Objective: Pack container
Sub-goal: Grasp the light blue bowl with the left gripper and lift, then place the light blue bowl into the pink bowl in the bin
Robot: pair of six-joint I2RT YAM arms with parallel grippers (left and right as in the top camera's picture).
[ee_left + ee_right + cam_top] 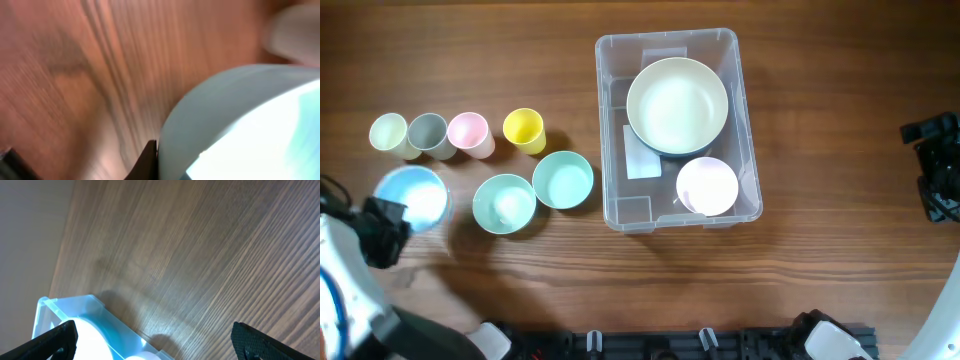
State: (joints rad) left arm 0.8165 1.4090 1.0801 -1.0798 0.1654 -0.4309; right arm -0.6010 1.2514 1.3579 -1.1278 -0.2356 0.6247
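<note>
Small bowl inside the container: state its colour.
The small bowl in the container is pale lilac; the overhead view shows it best.

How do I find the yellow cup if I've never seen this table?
Find the big clear container. Left of it stands a row of four small cups. The yellow cup ends the row nearest the container; the others are pale.

Wooden table, cream cup, grey cup, pink cup, yellow cup, blue bowl, green bowl, teal bowl
</note>
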